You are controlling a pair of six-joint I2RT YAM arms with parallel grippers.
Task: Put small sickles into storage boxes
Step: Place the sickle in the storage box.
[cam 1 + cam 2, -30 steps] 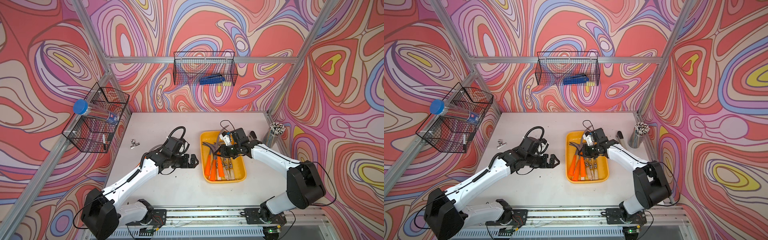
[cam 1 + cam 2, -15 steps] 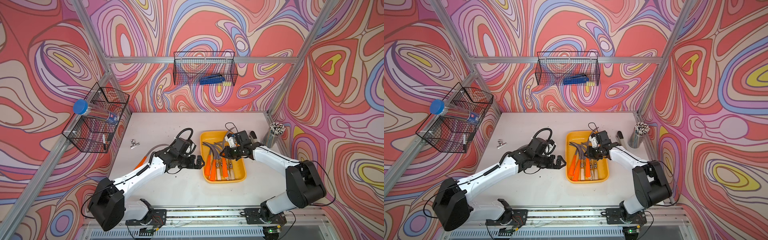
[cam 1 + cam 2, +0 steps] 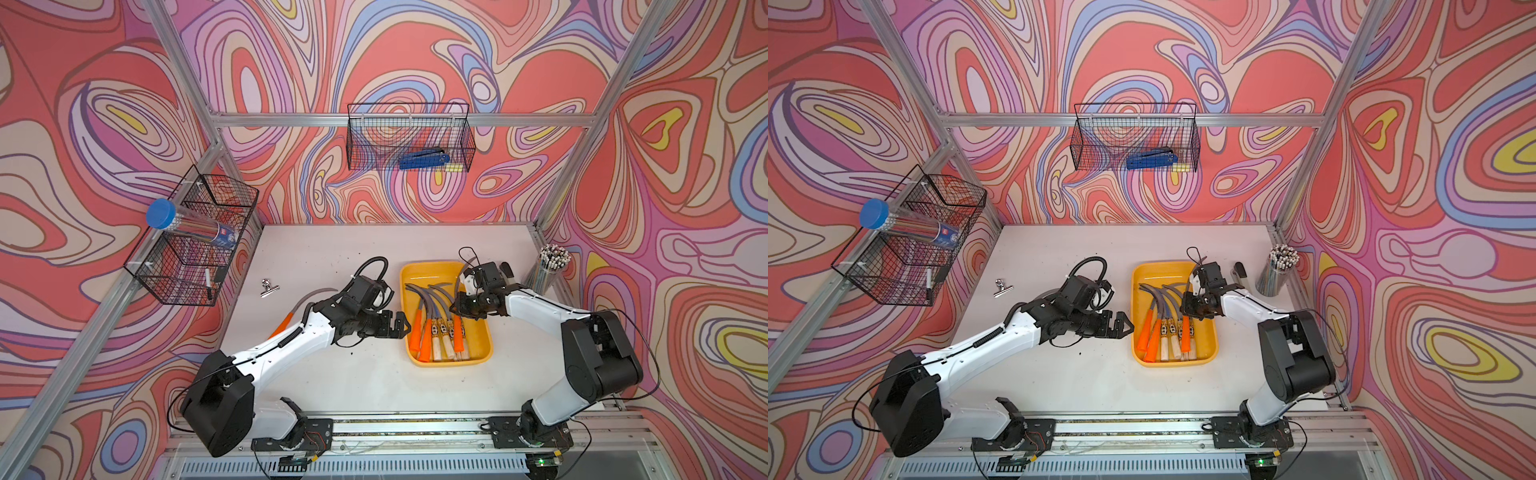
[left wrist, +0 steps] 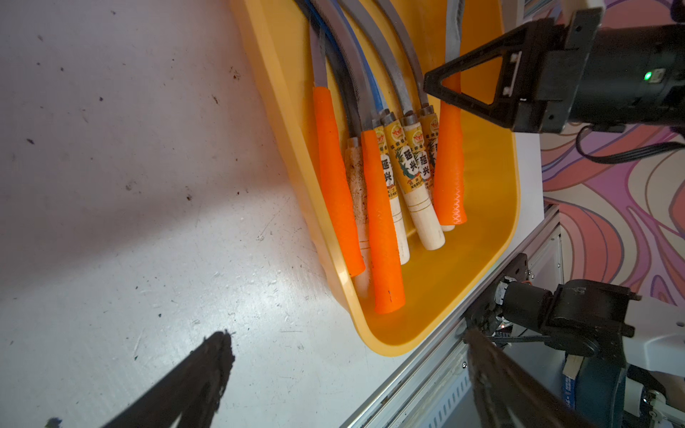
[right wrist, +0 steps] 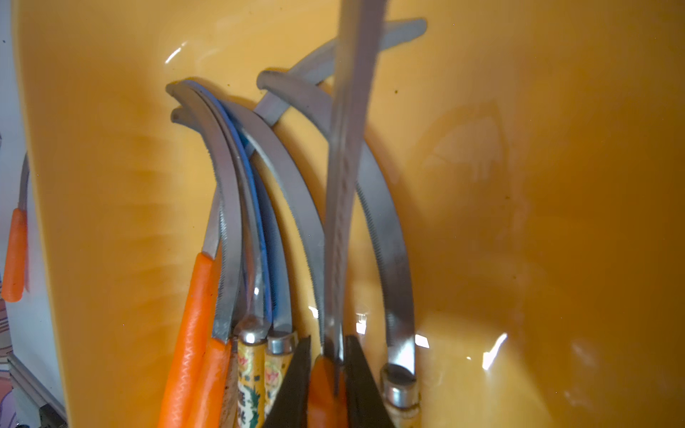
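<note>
The yellow storage box [image 3: 432, 272] [image 3: 1163, 270] holds several small sickles [image 3: 432, 328] [image 4: 381, 207], orange and pale wooden handles side by side, curved blades pointing to the back. My right gripper [image 3: 457, 305] [image 5: 326, 344] is shut on an orange-handled sickle [image 5: 348, 185] [image 4: 449, 163] at the top of its handle, low inside the box beside the others. My left gripper [image 3: 401, 324] [image 4: 346, 339] is open and empty just outside the box's left rim. One more orange-handled sickle [image 3: 284, 323] lies on the table behind the left arm, partly hidden.
A binder clip [image 3: 269, 287] lies at the table's left. A metal cup of pencils [image 3: 548, 266] and a dark stapler [image 3: 1239, 270] stand right of the box. Wire baskets hang on the left wall [image 3: 195, 237] and back wall [image 3: 409, 137]. The rail runs along the front edge.
The left arm has shifted slightly right, keeping its open gripper beside the box's left rim. The right gripper has carried its sickle a little to the right, lower in the box.
</note>
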